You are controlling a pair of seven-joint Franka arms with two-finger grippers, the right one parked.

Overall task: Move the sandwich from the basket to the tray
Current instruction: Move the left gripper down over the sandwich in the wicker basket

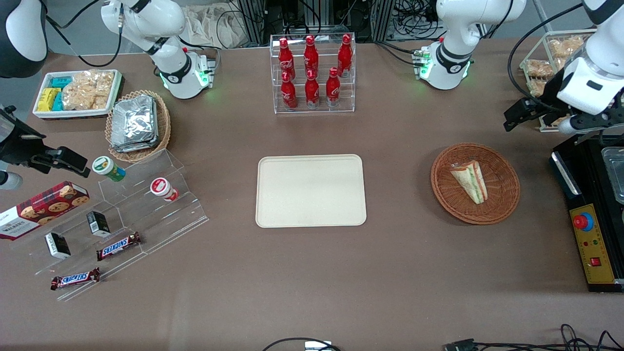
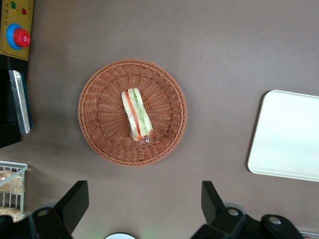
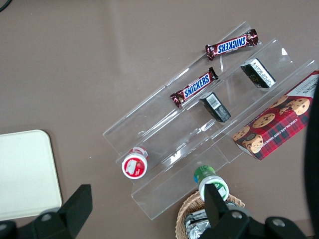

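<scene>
Lying on its side in the middle of the basket [image 1: 475, 183], the sandwich [image 1: 470, 181] showed its white bread edges and green and orange-red filling through the clear wrap, its narrow end pointing toward the front camera. The basket sat on the brown tabletop [image 1: 390, 273] toward the working arm's end, well apart from the tray [image 1: 311, 190], which lay bare near the tabletop's centre.

The end effector [image 2: 144, 204] hung above the tabletop beside the basket, farther from the front camera than the basket, with its two dark fingers [image 2: 75, 201] spread wide and nothing between them; it touched neither sandwich nor basket. In the front view only the dark side of the end effector [image 1: 524, 114] could be seen past the arm's white wrist, and the fingertips there were hard to make out.

A black control box [image 1: 592, 219] with a red button stood near the basket at the tabletop's edge, cut off by the frame. Farther from the front camera than the tray stood a clear rack of red bottles [image 1: 312, 73]. A wire basket [image 2: 11, 189] of packets was only partly in view.
</scene>
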